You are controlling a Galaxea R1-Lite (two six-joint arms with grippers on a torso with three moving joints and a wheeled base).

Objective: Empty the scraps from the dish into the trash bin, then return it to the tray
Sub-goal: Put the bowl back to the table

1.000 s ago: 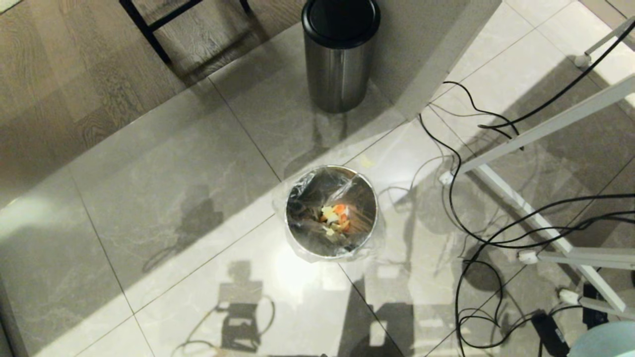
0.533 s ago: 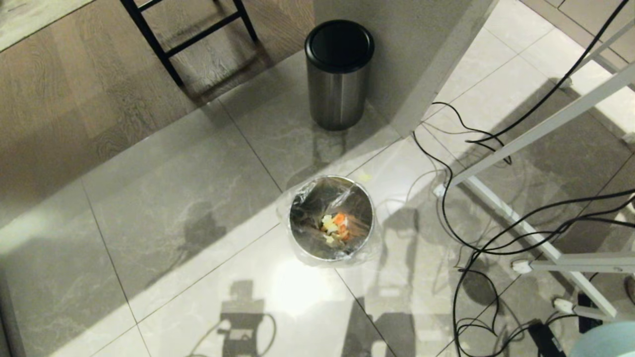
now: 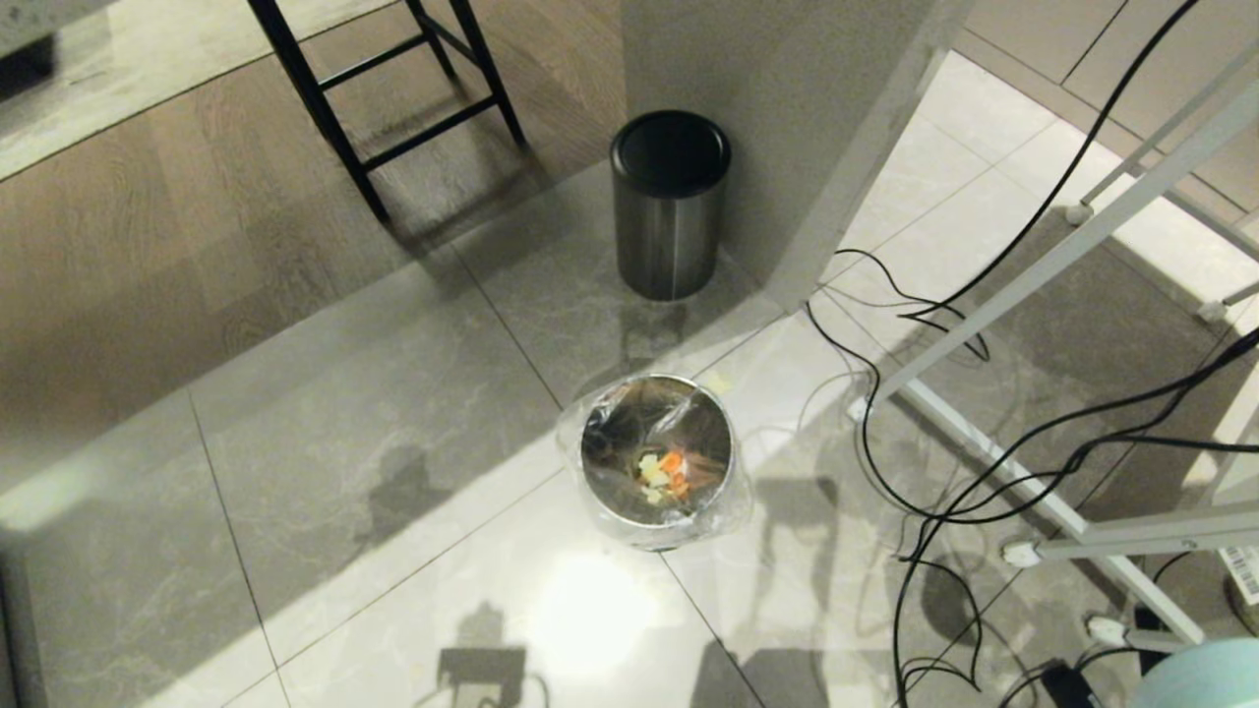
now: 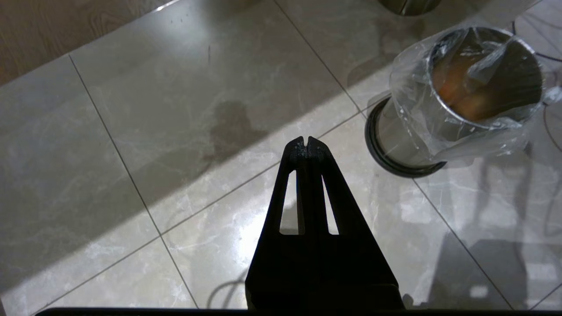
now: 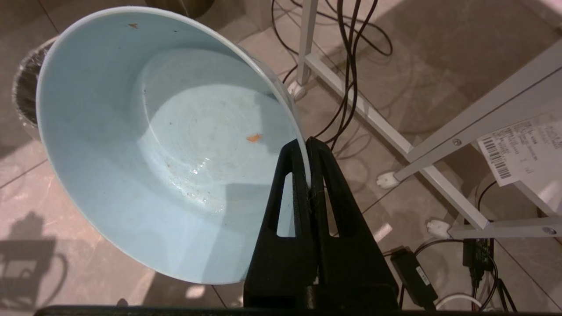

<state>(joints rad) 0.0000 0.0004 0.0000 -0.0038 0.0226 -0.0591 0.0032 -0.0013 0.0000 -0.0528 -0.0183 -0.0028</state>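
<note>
My right gripper (image 5: 305,145) is shut on the rim of the pale blue dish (image 5: 175,145), held tilted on edge; only a tiny orange fleck clings inside. A corner of the dish (image 3: 1205,678) shows at the head view's lower right. The trash bin (image 3: 657,460) stands on the floor ahead, bag-lined, with the orange and pale yellow scraps (image 3: 664,472) at its bottom. In the left wrist view the trash bin (image 4: 478,87) stands beside my left gripper (image 4: 307,142), which is shut and holds nothing above bare tiles. The tray is out of view.
A brushed-steel cylinder with a black lid (image 3: 669,202) stands beyond the bin by a grey wall corner. White frame legs (image 3: 993,452) and tangled black cables (image 3: 944,482) cover the floor to the right. Black stool legs (image 3: 384,88) stand at the back left.
The whole head view has shifted: bin, cylinder and floor slid down the picture and shrank, and more of the stool and wall came in. The bin itself has not moved.
</note>
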